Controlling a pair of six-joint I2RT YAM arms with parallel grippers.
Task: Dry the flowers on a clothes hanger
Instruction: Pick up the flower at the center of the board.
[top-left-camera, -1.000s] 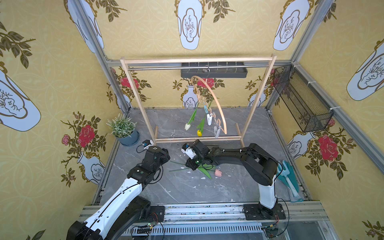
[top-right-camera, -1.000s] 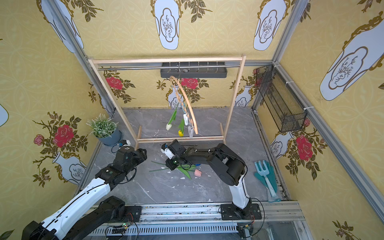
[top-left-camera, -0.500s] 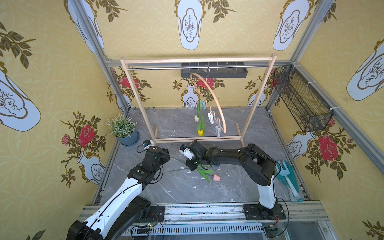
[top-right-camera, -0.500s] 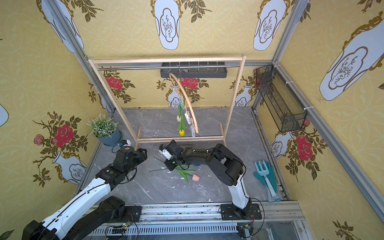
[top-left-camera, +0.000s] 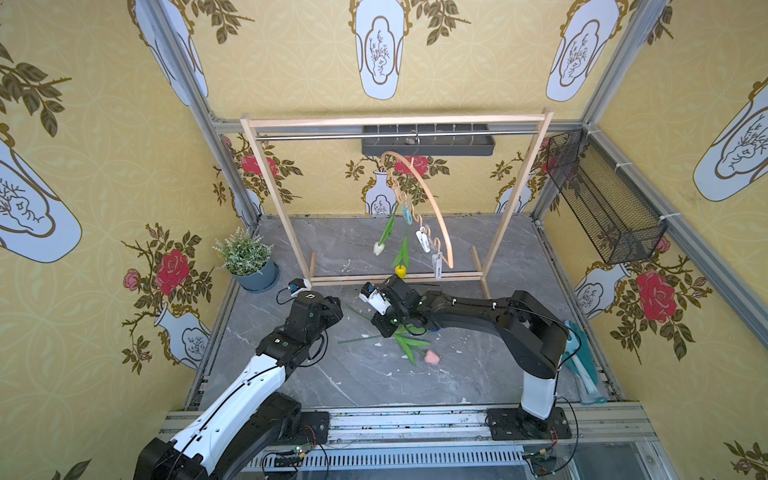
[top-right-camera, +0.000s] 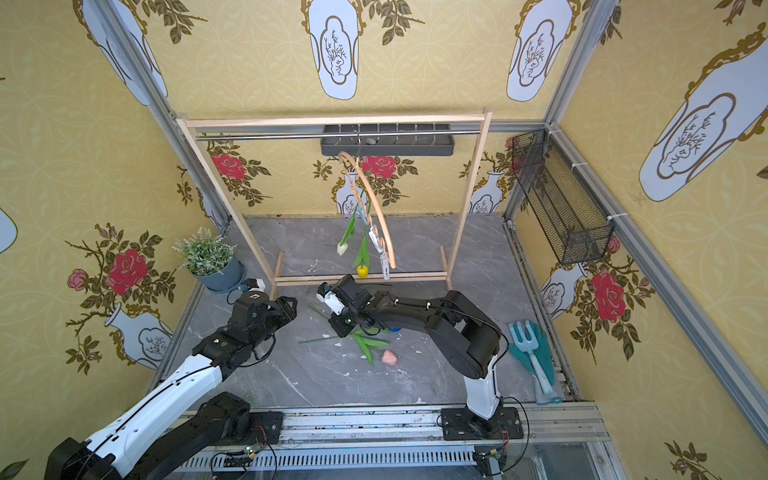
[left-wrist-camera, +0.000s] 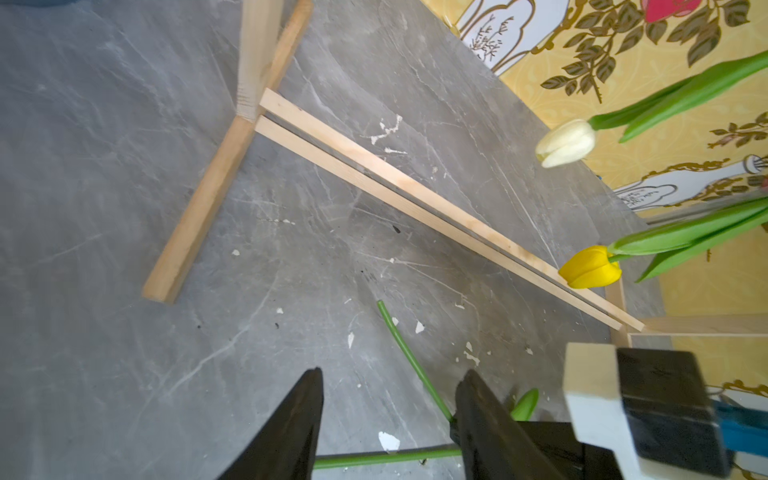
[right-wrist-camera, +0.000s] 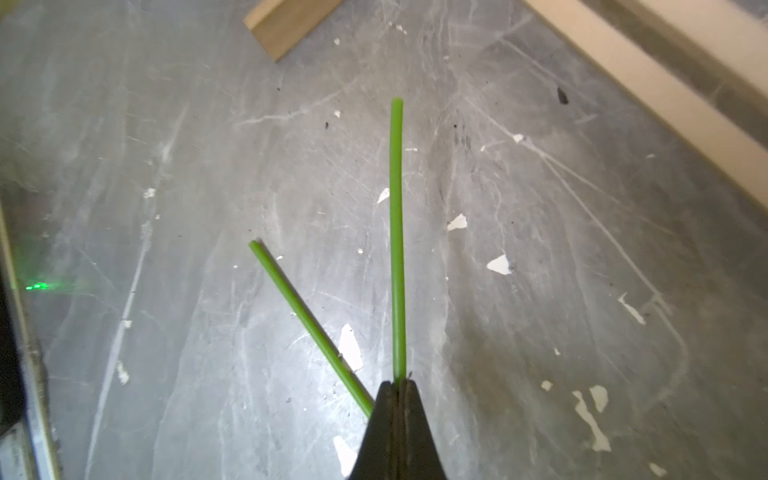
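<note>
The wooden clothes hanger (top-left-camera: 434, 210) hangs by its hook from the rack's rail, with white pegs (top-left-camera: 423, 242) along its wavy bar. Two flowers hang from it head down, one white (top-left-camera: 378, 248) and one yellow (top-left-camera: 400, 271). A pink flower (top-left-camera: 432, 356) lies on the floor beside leaves, and a blue head (top-right-camera: 395, 329) peeks out under the right arm. My right gripper (right-wrist-camera: 399, 384) is low over the floor, shut on a green flower stem (right-wrist-camera: 397, 232). A second stem (right-wrist-camera: 307, 324) lies beside it. My left gripper (left-wrist-camera: 392, 382) hovers open just left of the stems, holding nothing.
The wooden rack frame (top-left-camera: 274, 195) stands across the back, its foot bar (left-wrist-camera: 415, 199) close to both grippers. A potted plant (top-left-camera: 247, 259) sits at the left. A black wire basket (top-left-camera: 602, 199) hangs on the right wall, with teal garden tools (top-left-camera: 582, 361) below it.
My right gripper has closed on the stem. The hanger has swung with its two hanging flowers. The pink flower on the floor has shifted slightly toward the front.
</note>
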